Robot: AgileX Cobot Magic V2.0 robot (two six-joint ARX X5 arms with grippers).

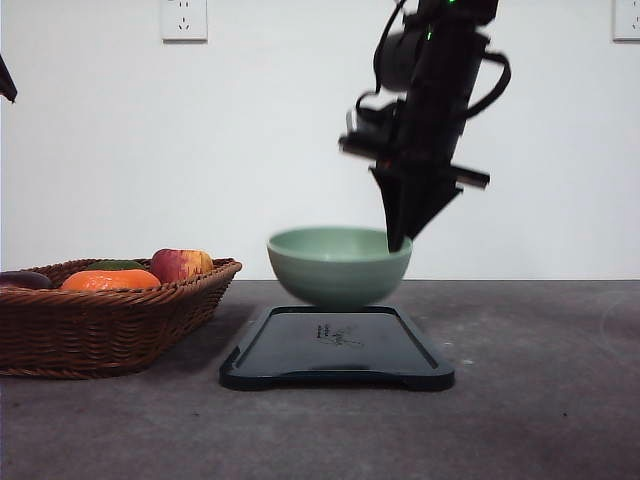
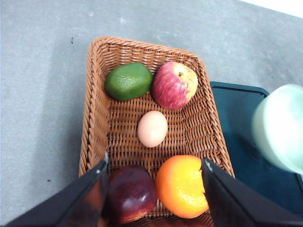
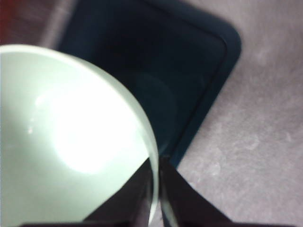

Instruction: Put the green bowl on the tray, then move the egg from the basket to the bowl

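1. The right pincer [image 1: 398, 240], right of centre in the front view, is clamped on the rim of the green bowl [image 1: 338, 265], which hangs just above the tray [image 1: 336, 352], apparently not yet set down.
2. The left pincer [image 2: 154, 189] hovers wide open and empty over the basket [image 2: 97, 118].
3. The tray lies on the worktop [image 1: 540, 400], centre frame.
4. The egg [image 2: 152, 128] lies mid-basket, untouched; its transfer remains.

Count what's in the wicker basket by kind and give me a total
Egg: 1
Red-and-yellow apple: 1
Green avocado-like fruit: 1
Orange: 1
Dark purple-red fruit: 1
Total: 5
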